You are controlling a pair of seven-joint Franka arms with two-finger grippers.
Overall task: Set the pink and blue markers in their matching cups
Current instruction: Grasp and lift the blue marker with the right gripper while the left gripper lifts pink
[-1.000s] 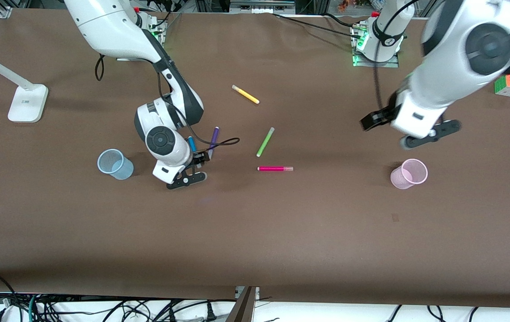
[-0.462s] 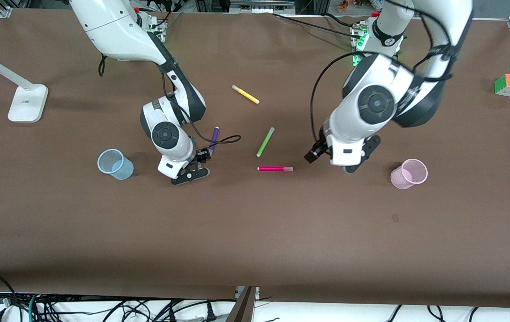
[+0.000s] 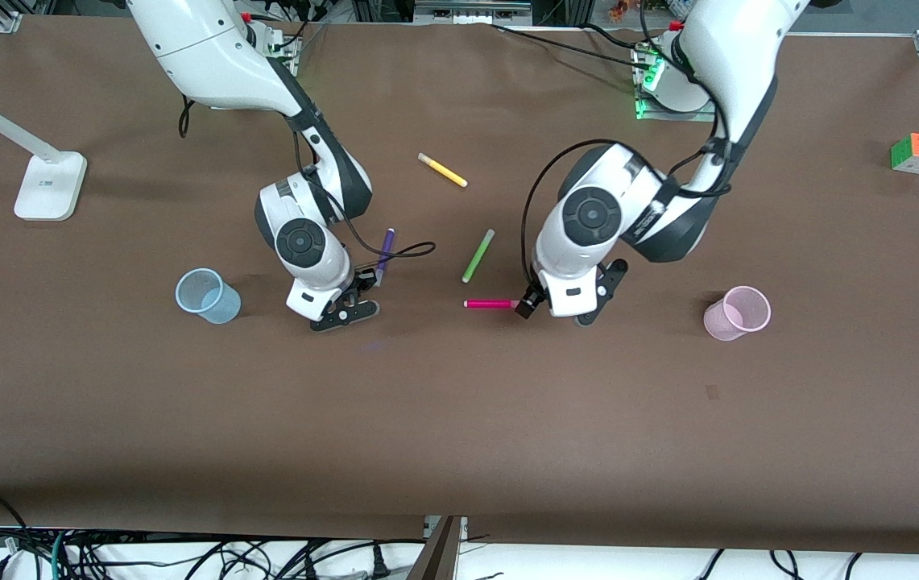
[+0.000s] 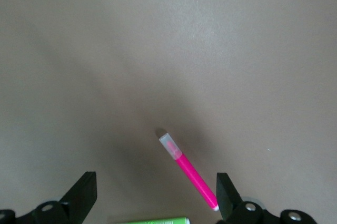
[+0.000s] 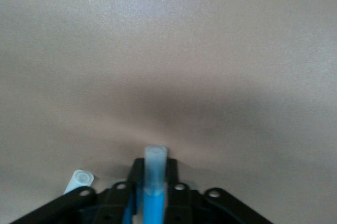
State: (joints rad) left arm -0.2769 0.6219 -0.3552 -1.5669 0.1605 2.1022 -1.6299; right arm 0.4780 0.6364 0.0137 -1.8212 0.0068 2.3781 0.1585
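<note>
My right gripper [image 3: 361, 283] is shut on the blue marker [image 5: 155, 195], whose greyish cap sticks out between the fingers in the right wrist view. The right hand hides it in the front view. That hand is low over the table between the pale blue cup [image 3: 208, 296] and the purple marker. My left gripper [image 3: 530, 304] is open and empty, well above the capped end of the pink marker [image 3: 490, 304], which lies flat. In the left wrist view the pink marker [image 4: 189, 174] lies between the spread fingers [image 4: 227, 195], close to one of them. The pale pink cup [image 3: 737, 312] stands toward the left arm's end.
A purple marker [image 3: 386, 246], a lime-green marker [image 3: 478, 255] and a yellow marker [image 3: 442, 170] lie near the middle. The green marker's end also shows in the left wrist view [image 4: 152, 220]. A colour cube [image 3: 916, 152] and a white lamp base [image 3: 50, 185] sit near the table's two ends.
My left arm has swung in from above the pink cup's area and come down over the pink marker. My right hand has shifted slightly and now hides the blue marker.
</note>
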